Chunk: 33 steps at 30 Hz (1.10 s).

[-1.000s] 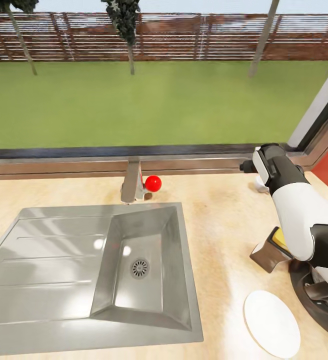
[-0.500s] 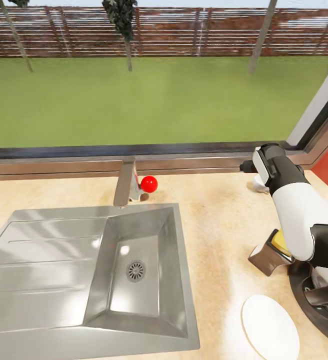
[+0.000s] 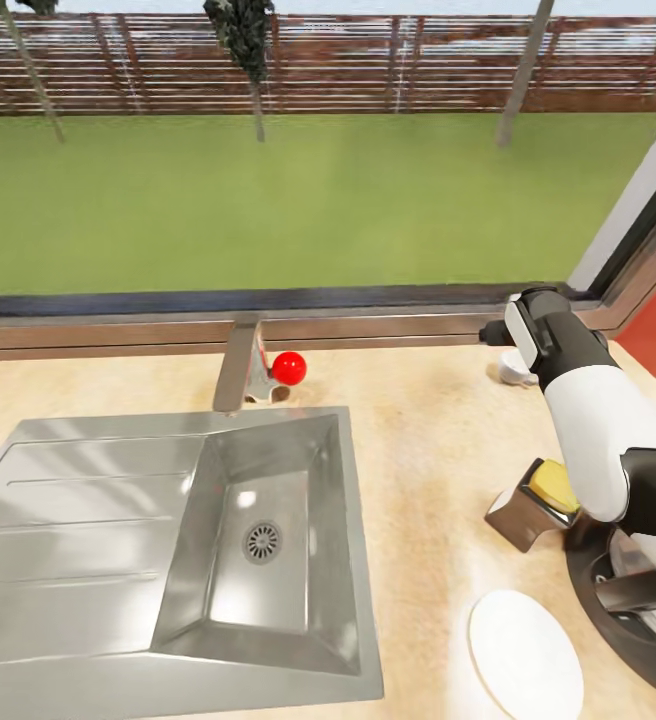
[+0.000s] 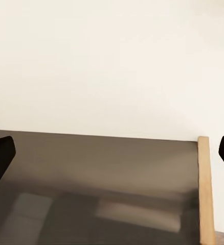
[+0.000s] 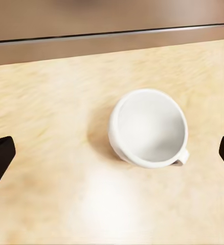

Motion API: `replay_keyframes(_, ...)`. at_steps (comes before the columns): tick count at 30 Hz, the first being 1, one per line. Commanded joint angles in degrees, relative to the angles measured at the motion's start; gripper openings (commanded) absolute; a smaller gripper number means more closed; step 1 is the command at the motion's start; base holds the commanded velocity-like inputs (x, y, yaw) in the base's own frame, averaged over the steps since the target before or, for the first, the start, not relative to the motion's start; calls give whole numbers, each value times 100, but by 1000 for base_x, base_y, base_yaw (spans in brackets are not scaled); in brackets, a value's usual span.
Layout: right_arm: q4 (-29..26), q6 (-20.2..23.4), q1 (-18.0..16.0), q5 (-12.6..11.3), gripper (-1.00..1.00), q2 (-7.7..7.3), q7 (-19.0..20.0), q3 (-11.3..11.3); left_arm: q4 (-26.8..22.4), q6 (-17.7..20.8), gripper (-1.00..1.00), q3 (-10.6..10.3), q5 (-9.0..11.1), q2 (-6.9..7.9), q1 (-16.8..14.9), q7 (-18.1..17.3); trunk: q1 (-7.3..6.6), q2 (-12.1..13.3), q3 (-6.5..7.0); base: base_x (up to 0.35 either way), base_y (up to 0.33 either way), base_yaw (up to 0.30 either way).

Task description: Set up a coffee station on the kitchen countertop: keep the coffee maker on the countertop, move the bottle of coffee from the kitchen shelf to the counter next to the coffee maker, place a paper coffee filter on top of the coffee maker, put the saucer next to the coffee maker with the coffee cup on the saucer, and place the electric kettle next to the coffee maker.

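**Lining up the right claw on the coffee cup**

Working from the biggest thing down: the kitchen countertop (image 3: pixel 438 430) spreads under my right arm (image 3: pixel 598 440), with the steel sink (image 3: pixel 168 540) well off to its left. Nearer me on the same side sit the electric kettle (image 3: pixel 623 600), a yellow sponge in a metal holder just beside it, and the saucer (image 3: pixel 523 655) flat on the counter.

The relation I care about is the coffee cup (image 5: pixel 149 128). Through the right wrist view it sits straight ahead of the right claw (image 5: pixel 112 158), between the two spread fingertips and a little beyond them, touching neither. It rests on the counter near the window ledge, mouth tipped toward the camera, handle pointing toward one fingertip rather than down the approach line.

The right arm is plainly the nearer one. The left claw (image 4: pixel 112 155) is also spread, holding nothing, facing a dark cabinet front.

My read: advance straight, then close across the rim.
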Motion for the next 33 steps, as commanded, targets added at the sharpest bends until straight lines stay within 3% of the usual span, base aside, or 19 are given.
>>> replay_keyframes(1,-3,26,-2,19,100,1,4,-5,-9,18,100,-49,43,0,2,21,3,-8,-7,0,-214,34)
replay_keyframes(8,-9,26,-2,21,100,-1,4,-4,-9,18,100,-49,43,-5,2,24,3,-8,-7,0,-64,130)
replay_keyframes(33,61,26,-2,21,100,-10,16,-9,-8,18,100,-49,43,17,3,25,3,-8,-8,0,-1,4)
